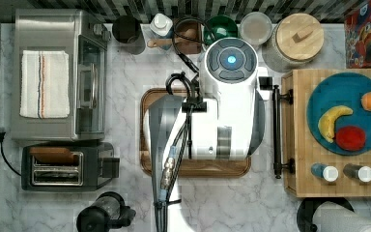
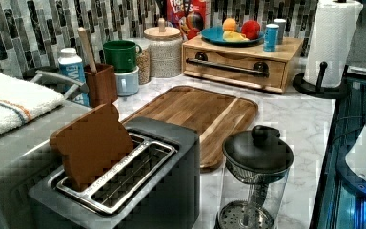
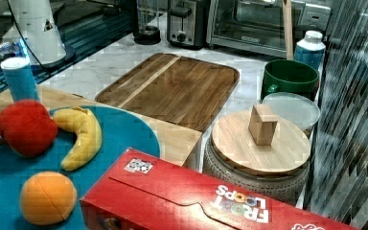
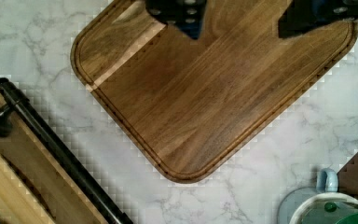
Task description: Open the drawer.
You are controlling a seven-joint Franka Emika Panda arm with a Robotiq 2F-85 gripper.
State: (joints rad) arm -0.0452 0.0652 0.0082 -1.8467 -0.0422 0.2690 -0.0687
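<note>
The drawer [image 2: 233,71] is a light bamboo box at the back right of the left view, with its front flush and shut. Its long black bar handle [image 2: 228,67] runs across the front on two posts. In the top view the handle [image 1: 276,130] lies along the box's left side, just right of the arm [image 1: 222,116]. In the wrist view my gripper [image 4: 242,18] hangs open above the brown tray [image 4: 205,102] with nothing between its fingertips [image 4: 182,14]. The handle [image 4: 51,149] crosses one corner of the wrist view, apart from the gripper.
A blue plate [image 1: 319,96] with toy fruit and two shakers [image 1: 324,172] sit on top of the drawer box. A lidded jar [image 1: 297,38], a green mug [image 3: 287,76] and a cereal box [image 1: 367,36] stand behind. A toaster [image 1: 63,166], an oven [image 1: 58,75], a press [image 2: 255,176] and a paper towel roll [image 2: 331,43] ring the counter.
</note>
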